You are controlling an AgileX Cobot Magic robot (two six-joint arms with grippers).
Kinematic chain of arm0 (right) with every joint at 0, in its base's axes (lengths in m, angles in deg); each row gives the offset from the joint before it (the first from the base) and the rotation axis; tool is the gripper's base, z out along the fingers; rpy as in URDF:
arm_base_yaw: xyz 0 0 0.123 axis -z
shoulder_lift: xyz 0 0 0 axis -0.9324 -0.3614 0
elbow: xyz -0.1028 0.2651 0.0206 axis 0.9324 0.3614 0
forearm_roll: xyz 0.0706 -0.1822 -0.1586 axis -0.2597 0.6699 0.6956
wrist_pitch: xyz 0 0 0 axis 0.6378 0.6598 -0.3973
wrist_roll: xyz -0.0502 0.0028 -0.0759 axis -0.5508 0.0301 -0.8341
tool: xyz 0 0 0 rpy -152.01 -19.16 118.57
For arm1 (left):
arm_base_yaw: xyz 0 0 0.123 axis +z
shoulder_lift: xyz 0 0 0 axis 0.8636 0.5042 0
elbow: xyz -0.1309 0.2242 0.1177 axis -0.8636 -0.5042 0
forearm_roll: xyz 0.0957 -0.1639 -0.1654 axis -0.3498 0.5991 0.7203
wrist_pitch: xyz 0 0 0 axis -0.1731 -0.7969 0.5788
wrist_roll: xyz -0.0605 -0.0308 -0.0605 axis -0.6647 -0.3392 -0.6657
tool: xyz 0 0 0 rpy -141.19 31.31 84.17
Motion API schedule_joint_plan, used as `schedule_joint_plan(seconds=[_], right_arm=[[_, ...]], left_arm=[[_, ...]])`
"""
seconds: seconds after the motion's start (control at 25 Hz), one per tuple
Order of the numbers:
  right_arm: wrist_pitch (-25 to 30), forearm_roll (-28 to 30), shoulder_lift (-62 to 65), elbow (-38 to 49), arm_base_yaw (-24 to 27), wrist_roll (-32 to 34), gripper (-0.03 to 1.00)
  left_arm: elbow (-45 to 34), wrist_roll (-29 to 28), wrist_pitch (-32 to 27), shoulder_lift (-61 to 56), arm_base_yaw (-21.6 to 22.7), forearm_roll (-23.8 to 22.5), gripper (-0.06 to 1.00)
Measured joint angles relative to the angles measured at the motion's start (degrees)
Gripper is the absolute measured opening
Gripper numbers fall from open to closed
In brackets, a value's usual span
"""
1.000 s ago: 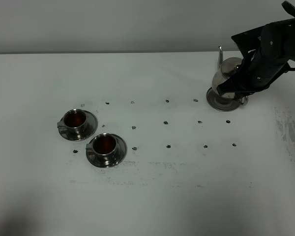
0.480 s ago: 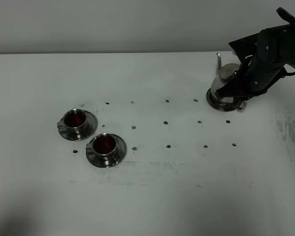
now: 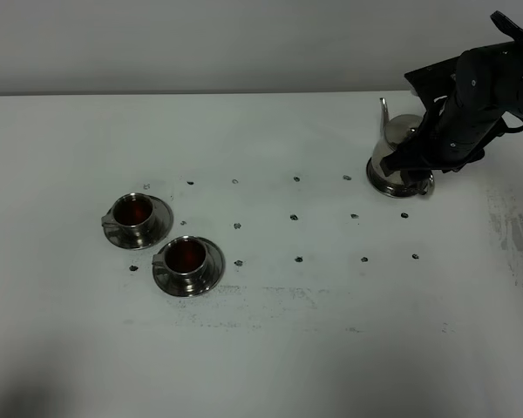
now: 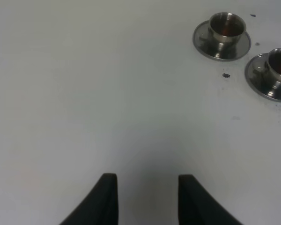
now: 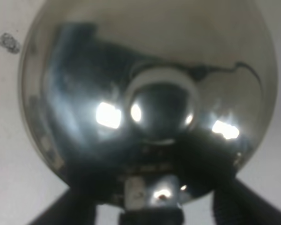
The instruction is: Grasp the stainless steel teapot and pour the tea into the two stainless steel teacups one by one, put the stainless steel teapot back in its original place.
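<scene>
Overhead, teapot (image 3: 397, 150) spout, wristcam, lid knob (image 5: 162, 108)

Hidden and cropped parts

The stainless steel teapot (image 3: 399, 155) is partly covered by the right end effector (image 3: 423, 155), its disc barely seen; one teacup (image 4: 276, 72) is cropped in the left wrist view; the close right wrist view is blurred.
</scene>
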Motion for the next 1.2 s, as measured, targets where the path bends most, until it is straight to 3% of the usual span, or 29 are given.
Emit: schedule_joint_plan(seconds=[0.16,0.36,0.52,0.8,1.2], right_arm=[[0.11,0.0,0.88,0.0,0.0,0.0,0.69],[1.39,0.1,6.4,0.0,0.0,0.0,0.68],[6.53,-0.1,15.33,0.0,0.0,0.0,0.62],[23.36,-0.27,37.5,0.0,0.0,0.0,0.48],[24.74,-2.36,59.03,0.61,-0.11,0.0,0.3]], left_arm=[[0.0,-0.01,0.0,0.0,0.0,0.0,0.36],[0.0,-0.01,0.0,0.0,0.0,0.0,0.36],[0.0,-0.01,0.0,0.0,0.0,0.0,0.36],[0.0,-0.01,0.0,0.0,0.0,0.0,0.36],[0.0,-0.01,0.0,0.0,0.0,0.0,0.36]])
